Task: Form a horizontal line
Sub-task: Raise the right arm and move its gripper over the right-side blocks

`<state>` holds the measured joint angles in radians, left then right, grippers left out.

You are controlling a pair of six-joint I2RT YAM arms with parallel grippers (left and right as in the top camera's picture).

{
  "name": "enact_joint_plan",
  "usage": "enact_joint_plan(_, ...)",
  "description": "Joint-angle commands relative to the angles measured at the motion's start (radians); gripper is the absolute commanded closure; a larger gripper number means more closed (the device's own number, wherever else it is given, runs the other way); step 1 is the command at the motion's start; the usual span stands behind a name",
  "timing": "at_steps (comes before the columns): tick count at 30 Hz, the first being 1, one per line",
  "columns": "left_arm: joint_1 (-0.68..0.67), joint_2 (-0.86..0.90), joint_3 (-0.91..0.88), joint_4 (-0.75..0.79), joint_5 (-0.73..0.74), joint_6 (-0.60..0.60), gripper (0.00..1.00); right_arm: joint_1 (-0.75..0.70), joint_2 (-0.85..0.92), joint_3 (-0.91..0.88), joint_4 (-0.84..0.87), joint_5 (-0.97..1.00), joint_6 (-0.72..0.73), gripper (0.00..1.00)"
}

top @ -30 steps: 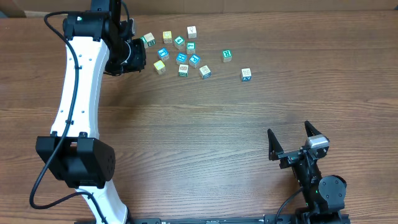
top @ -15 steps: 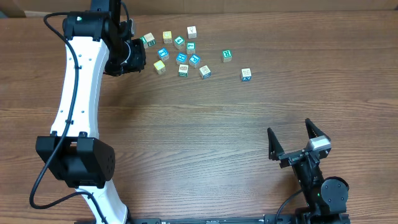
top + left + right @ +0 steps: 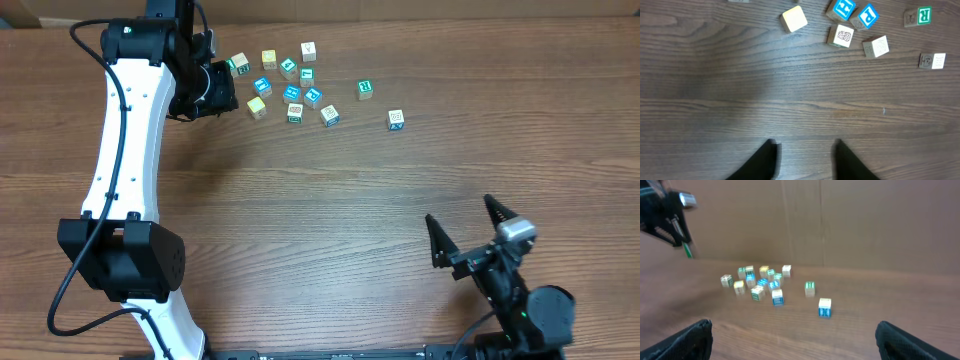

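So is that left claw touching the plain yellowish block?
Apart. The left wrist view shows a wide, clear gap between the left gripper and the pale yellow cube.

A cluster of 13 cubes [image 3: 292,93] is lying on the far part of the table [image 3: 330,200], left of centre. 2 more cubes are sitting apart to its right: the first outlier [image 3: 365,89] is lying level with the cluster's middle, and the second outlier [image 3: 396,120] is lying farther right and nearer the front. The left gripper [image 3: 805,145] is hanging over bare table on the cluster's near side. The right gripper [image 3: 458,207] is standing at the front right, well apart from every cube.
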<state>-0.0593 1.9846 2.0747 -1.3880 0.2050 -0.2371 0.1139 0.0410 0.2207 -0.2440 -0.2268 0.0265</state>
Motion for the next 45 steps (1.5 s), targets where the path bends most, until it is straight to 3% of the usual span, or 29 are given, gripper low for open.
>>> enact_joint_plan(1, -0.007, 0.004, 0.006, 0.009, 0.005, -0.008, 0.27, 0.003, 0.087, 0.16, -0.037, 0.016, 0.006, 0.0)
enact_joint_plan(2, -0.007, 0.004, 0.006, 0.01, 0.005, -0.007, 0.05, 0.003, 0.143, 0.224, -0.067, 0.016, 0.006, 0.0)
enact_joint_plan(3, -0.007, 0.004, 0.006, 0.01, 0.005, -0.007, 0.03, 0.003, 0.181, 0.263, -0.087, 0.016, 0.006, 0.0)
enact_joint_plan(9, -0.007, 0.004, 0.006, 0.009, 0.005, -0.023, 0.0, 0.003, 0.496, 0.58, -0.276, 0.011, -0.002, 0.0)
enact_joint_plan(19, -0.007, 0.004, 0.006, 0.032, 0.004, -0.033, 0.0, 0.003, 1.112, 1.264, -0.708, -0.013, -0.015, 0.0)
enact_joint_plan(26, -0.007, 0.005, 0.006, 0.063, 0.004, -0.033, 0.0, 0.003, 1.232, 1.316, -0.701, -0.205, 0.033, 0.0)
enact_joint_plan(34, -0.007, 0.005, 0.006, 0.066, -0.064, -0.033, 0.0, 0.003, 1.406, 1.337, -0.733, -0.009, 0.146, 0.0)
enact_joint_plan(39, -0.005, 0.005, 0.006, 0.076, -0.135, -0.033, 0.0, 0.003, 1.573, 1.489, -0.873, 0.082, 0.146, 0.0)
enact_joint_plan(45, -0.005, 0.005, 0.006, 0.087, -0.134, -0.033, 0.0, 0.003, 1.775, 1.803, -1.019, 0.119, 0.145, 0.0)
